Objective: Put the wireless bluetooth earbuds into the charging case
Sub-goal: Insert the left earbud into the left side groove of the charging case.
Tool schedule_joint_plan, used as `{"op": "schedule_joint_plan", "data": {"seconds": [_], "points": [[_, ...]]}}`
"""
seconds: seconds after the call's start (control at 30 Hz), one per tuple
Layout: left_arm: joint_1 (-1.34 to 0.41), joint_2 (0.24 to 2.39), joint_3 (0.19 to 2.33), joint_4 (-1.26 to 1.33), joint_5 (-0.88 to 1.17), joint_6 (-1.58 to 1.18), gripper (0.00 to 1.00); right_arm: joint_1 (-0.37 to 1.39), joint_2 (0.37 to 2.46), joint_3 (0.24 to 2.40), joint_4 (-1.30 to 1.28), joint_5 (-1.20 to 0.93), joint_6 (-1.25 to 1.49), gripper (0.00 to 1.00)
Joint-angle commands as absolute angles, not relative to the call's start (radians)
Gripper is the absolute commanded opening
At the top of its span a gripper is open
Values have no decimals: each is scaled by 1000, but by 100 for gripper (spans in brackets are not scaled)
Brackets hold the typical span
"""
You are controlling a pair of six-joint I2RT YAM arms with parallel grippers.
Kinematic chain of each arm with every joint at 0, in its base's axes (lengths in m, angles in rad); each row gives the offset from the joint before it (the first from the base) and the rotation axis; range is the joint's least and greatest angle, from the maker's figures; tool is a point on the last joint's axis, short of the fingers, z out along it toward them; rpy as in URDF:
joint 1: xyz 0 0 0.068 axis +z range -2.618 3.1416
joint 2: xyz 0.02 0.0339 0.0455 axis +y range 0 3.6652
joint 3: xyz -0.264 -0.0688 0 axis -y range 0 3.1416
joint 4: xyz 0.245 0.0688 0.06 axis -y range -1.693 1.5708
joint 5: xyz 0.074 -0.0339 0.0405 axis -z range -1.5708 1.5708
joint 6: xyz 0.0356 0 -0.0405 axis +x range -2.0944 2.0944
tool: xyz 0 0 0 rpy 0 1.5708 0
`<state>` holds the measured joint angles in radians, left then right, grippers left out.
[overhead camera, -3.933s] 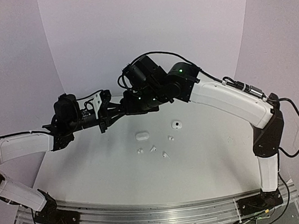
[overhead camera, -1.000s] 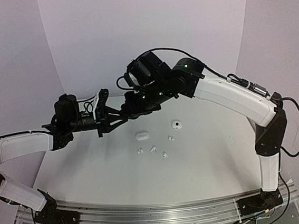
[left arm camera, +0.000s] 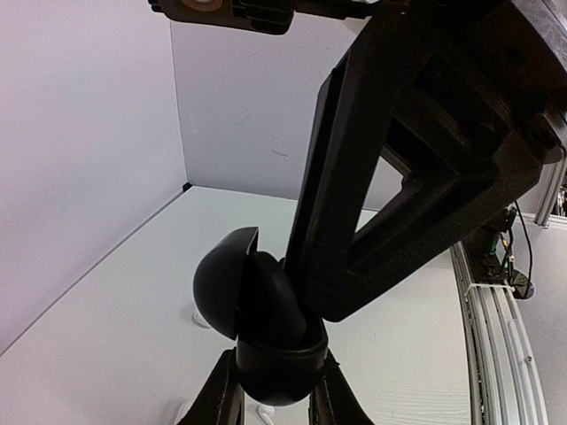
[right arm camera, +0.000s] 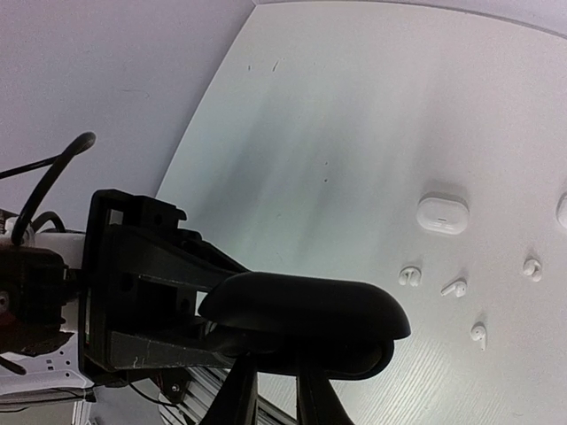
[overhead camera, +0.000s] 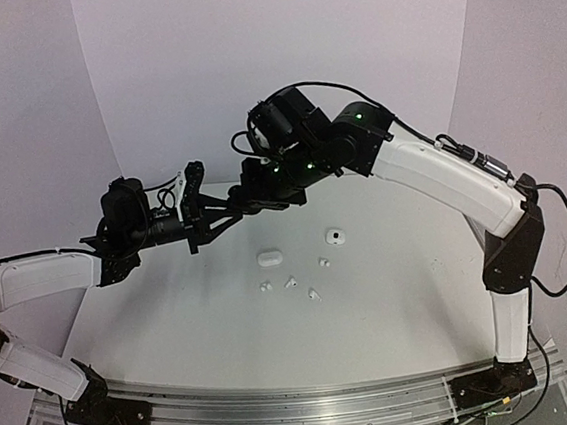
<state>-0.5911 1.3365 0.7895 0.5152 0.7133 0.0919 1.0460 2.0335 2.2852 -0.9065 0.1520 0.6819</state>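
Observation:
A black charging case (left arm camera: 266,354) hangs in mid-air with its lid (left arm camera: 221,279) open, and my left gripper (left arm camera: 273,385) is shut on its base. My right gripper (right arm camera: 275,390) meets it from the other side. One right finger (left arm camera: 390,195) reaches into the case mouth, where a rounded black earbud (left arm camera: 279,305) sits at its tip. The jaws stand nearly together. In the top view the left gripper (overhead camera: 225,214) and right gripper (overhead camera: 247,201) join high above the table. Several white earbuds (overhead camera: 265,286) (overhead camera: 290,282) (overhead camera: 314,293) lie on the table below.
Two closed white cases (overhead camera: 269,258) (overhead camera: 335,237) rest on the white table (overhead camera: 173,314) just behind the loose buds. The nearer one shows in the right wrist view as a white case (right arm camera: 442,213). White walls enclose the table's back and sides.
Over the last second both grippers, still joined at the case, rose slightly. The right wrist lifted and shifted a little to the right. The buds on the table have not moved.

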Motion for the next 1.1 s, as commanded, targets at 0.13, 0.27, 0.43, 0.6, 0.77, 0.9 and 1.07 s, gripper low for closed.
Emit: {"op": "schedule_joint_plan", "data": {"seconds": [0.13,0.27,0.43,0.6,0.77,0.9,1.07], "points": [[-592,1285,821,624,737,-27,0,1035,2034,2278,-980,134,702,19],[-593,1282,825,614,765,-53,0,1033,2023,2273,-983,147,696,19],[-592,1281,827,606,771,-60,0,1032,2004,2280,-981,148,664,19],[-592,1285,835,600,787,-63,0,1032,1962,2305,-969,162,569,19],[-592,1292,843,598,809,-88,0,1031,1945,2320,-942,155,507,19],[-592,1290,846,598,820,-101,0,1030,1914,2330,-918,122,413,20],[-587,1301,853,600,886,-101,0,1030,1825,2268,-802,79,310,23]]}}
